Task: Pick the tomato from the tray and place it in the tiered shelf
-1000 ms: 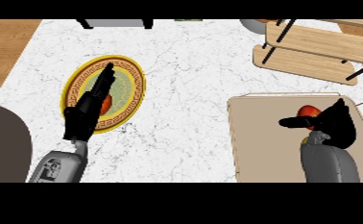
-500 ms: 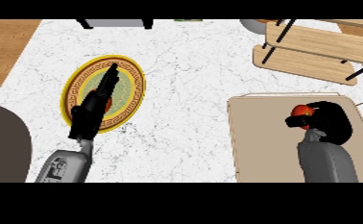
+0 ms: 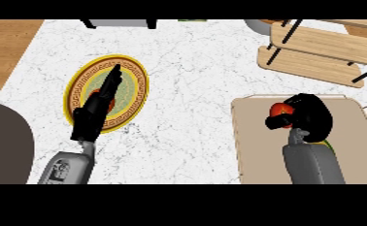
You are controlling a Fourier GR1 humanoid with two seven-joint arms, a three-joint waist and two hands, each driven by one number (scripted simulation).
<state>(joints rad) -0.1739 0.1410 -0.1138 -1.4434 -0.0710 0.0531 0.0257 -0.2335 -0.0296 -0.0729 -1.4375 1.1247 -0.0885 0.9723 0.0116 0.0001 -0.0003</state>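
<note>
Lifting clear of the tray (image 3: pixel 251 162) before swinging toward the tiered shelf (image 3: pixel 315 50) seems wise, since its dark posts stand close. The left hand (image 3: pixel 93 116) lies flat, fingers straight, over the patterned plate (image 3: pixel 141 89). The right hand (image 3: pixel 309 118) is curled round the tomato (image 3: pixel 279 109) at the tray's far end.

Bright, even light covers the white marble counter (image 3: pixel 201 65); the tan tray (image 3: pixel 252 147) looks flat and uniformly lit; the left hand (image 3: pixel 91 116) and right hand (image 3: pixel 312 116) read as dark shapes with little shading.
</note>
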